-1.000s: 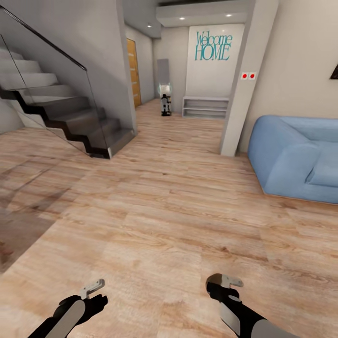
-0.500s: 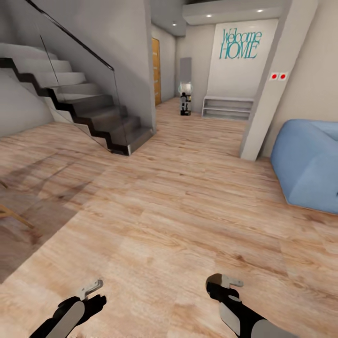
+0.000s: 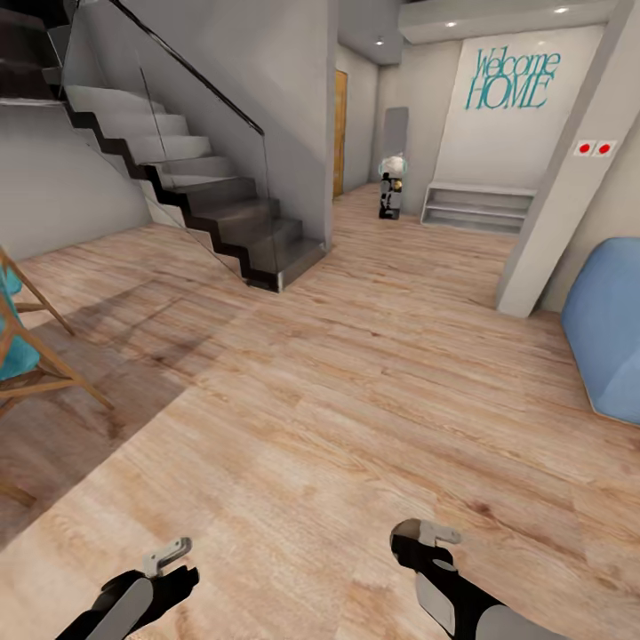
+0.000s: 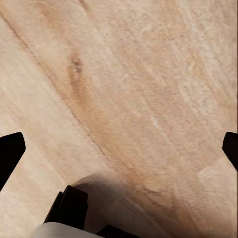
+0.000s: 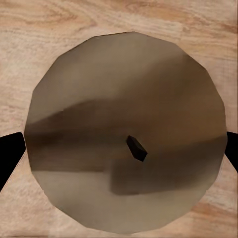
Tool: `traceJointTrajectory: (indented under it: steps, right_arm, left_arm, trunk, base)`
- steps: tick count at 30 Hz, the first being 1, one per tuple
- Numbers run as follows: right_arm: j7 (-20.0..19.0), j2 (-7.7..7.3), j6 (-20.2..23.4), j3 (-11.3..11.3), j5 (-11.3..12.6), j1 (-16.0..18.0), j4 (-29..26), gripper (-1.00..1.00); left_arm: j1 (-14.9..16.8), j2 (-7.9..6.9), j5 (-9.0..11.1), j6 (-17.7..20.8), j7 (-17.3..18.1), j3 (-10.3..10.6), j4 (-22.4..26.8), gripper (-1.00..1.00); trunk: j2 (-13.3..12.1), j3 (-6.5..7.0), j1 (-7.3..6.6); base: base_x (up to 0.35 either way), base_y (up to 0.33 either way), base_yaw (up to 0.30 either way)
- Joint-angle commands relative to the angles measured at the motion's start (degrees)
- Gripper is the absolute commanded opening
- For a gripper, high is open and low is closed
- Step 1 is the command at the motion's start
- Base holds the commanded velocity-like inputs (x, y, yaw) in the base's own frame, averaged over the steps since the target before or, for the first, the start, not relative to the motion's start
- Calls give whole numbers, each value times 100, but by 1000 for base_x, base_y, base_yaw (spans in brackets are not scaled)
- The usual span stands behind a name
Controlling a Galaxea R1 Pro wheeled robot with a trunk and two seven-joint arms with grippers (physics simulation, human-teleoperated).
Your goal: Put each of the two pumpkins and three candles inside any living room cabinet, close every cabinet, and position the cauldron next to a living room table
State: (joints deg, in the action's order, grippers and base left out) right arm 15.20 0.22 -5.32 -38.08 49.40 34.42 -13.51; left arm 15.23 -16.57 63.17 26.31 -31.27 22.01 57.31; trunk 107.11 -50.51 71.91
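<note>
My right claw [image 3: 425, 536] is pinching one candle [image 5: 124, 99]. In the right wrist view its pale tan top with the small dark wick [image 5: 136, 148] sits between my two dark fingertips [image 5: 10, 153], and each fingertip seems to touch the side of the wax, so I judge the grip is closed on it. My left claw [image 3: 169, 556] is spread wide and holds nothing; below it is the wood-plank floor [image 4: 129, 89]. Both arms hang low in front of me, over the floor of the living room [image 3: 356, 400]. Ahead I see the staircase with a glass rail [image 3: 222, 204], a hallway with the "Welcome HOME" sign [image 3: 514, 80] and a low grey shelf [image 3: 476, 206]. The edge of the blue sofa [image 3: 613, 338] is at my right and a wooden chair with a teal seat [image 3: 36, 356] is at my left. I think the step in hand is to carry this candle to the cabinet, so I am on the way and not yet placing. The next move calls for turning the base until the dark TV console comes in front of me and driving near to it. There I need an open drawer, and my free left claw could pull one out. During the drive I should hold the right arm steady, because a short smooth candle may slip.
</note>
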Motion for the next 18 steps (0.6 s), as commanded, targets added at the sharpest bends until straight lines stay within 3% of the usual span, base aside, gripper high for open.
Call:
traceJointTrajectory:
  steps: [1,3,7,18]
  right_arm:
    - [32,-3,-20,-50,55,3,-8,-100]
    - [35,-4,6,-50,59,3,-8,-100]
    - [35,-4,171,-52,54,3,-3,-100]
    - [19,-4,276,-55,57,3,-12,-100]
  left_arm:
    - [6,-24,50,-3,291,-12,-124,100]
    - [8,-35,39,-3,728,-193,-430,100]
    - [14,-33,15,-3,963,-474,-731,100]
    - [13,-15,1,-3,1000,-539,-782,100]
  trunk:
    - [-39,10,-23]
    - [-119,39,-67]
    - [-280,97,-155]
    - [-721,257,-397]
  base:
    - [0,0,268]
    - [0,0,267]
    - [0,0,267]
    - [0,0,268]
